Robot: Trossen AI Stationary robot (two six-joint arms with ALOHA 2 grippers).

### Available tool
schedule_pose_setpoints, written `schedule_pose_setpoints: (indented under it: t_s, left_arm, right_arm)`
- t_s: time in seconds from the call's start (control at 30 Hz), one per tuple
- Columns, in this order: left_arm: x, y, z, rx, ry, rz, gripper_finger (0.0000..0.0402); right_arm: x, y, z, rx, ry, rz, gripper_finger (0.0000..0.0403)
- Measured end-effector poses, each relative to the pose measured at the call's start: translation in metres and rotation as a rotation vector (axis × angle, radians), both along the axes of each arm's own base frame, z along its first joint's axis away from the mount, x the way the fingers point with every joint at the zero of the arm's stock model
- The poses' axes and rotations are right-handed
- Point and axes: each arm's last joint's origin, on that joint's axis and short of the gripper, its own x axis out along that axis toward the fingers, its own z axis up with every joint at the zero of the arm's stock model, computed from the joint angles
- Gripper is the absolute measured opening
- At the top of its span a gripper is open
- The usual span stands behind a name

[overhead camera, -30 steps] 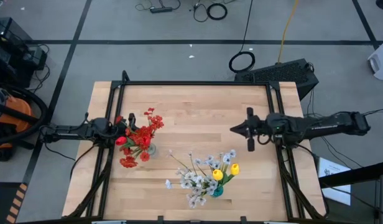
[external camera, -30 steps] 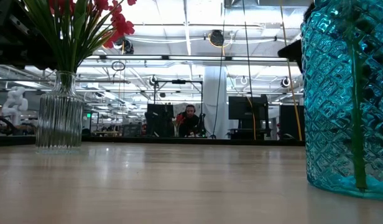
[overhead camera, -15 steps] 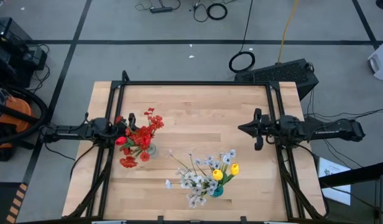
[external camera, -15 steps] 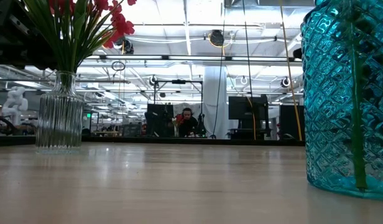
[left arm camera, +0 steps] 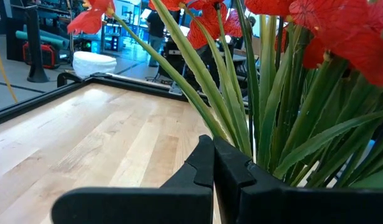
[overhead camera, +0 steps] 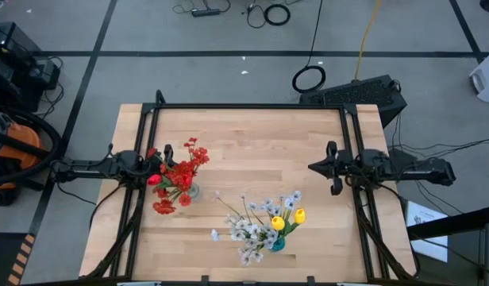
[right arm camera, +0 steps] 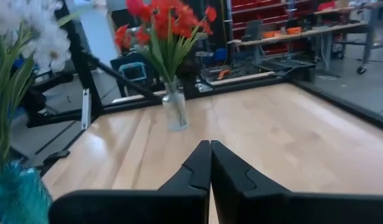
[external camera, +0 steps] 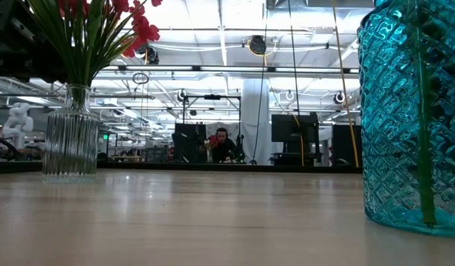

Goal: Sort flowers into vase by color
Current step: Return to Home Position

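Flowers [overhead camera: 181, 169], red, just beside closed left jaws.

The table [overhead camera: 252, 135] is pale wood, smooth with a soft sheen, edged by a matt black metal frame [overhead camera: 248, 106]. At its 9 o'clock the clear vase [external camera: 71, 133] is ribbed, glossy glass; at 5 o'clock the blue vase [external camera: 412, 111] is diamond-faceted, shiny glass. The red flowers [left arm camera: 341, 31] look like matt cloth, their stalks [left arm camera: 229, 93] like smooth plastic. The left gripper [left arm camera: 213, 140] and right gripper [right arm camera: 210, 144] are matt black plastic.
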Motion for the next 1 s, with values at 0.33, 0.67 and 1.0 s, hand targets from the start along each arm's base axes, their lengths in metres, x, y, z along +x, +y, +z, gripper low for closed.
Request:
schedule_pose_setpoints:
  t_s: [0.33, 0.67, 1.0]
  left_arm:
    - [0.0, 0.0, 0.0, 0.0, 0.0, 0.001, 0.0]
    - [0.0, 0.0, 0.0, 0.0, 0.0, 0.001, 0.0]
    - [0.0, 0.0, 0.0, 0.0, 0.0, 0.0, 0.0]
  right_arm:
    - [0.0, 0.002, -0.015, -0.042, -0.024, 0.071, 0.0]
    - [0.0, 0.002, -0.015, -0.042, -0.02, 0.072, 0.0]
    - [0.0, 0.002, -0.015, -0.042, -0.019, 0.073, 0.0]
